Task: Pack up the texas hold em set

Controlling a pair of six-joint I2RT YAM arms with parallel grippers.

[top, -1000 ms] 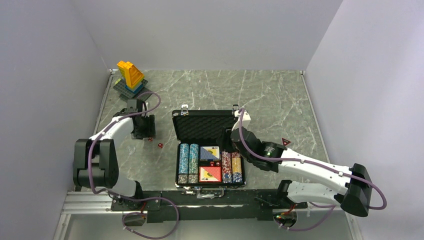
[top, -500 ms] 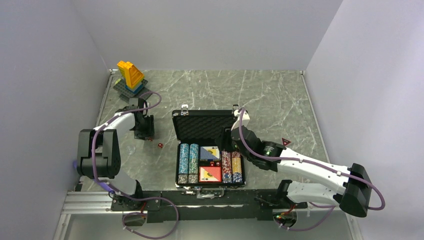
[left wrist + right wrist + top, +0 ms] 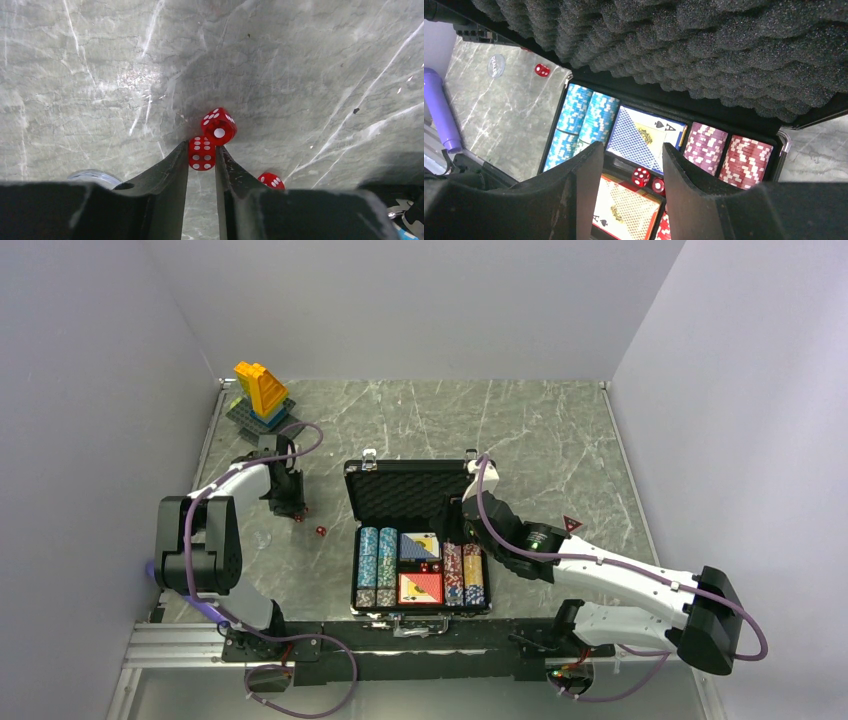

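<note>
The black case (image 3: pixel 357 540) lies open, its foam lid (image 3: pixel 405 490) raised at the back. It holds blue chips (image 3: pixel 377 555), purple and red chips (image 3: pixel 463 575), a blue deck (image 3: pixel 420 546), a red deck (image 3: pixel 421 587) and two red dice (image 3: pixel 641 176). My left gripper (image 3: pixel 202 150) is low over the table left of the case (image 3: pixel 288 502), shut on a red die (image 3: pixel 202 154). A second die (image 3: pixel 219 126) touches it at the tips. A third die (image 3: pixel 271 180) lies to the right. My right gripper (image 3: pixel 633 150) is open and empty above the case's middle.
A yellow-blue toy brick tower (image 3: pixel 262 390) stands at the back left corner. A clear dealer button (image 3: pixel 262 538) lies on the table left of the case, and shows in the right wrist view (image 3: pixel 496 65). One loose die (image 3: pixel 321 531) lies between my left gripper and the case.
My left arm's elbow has swung and its gripper has shifted slightly over the dice. My right arm has barely moved.
</note>
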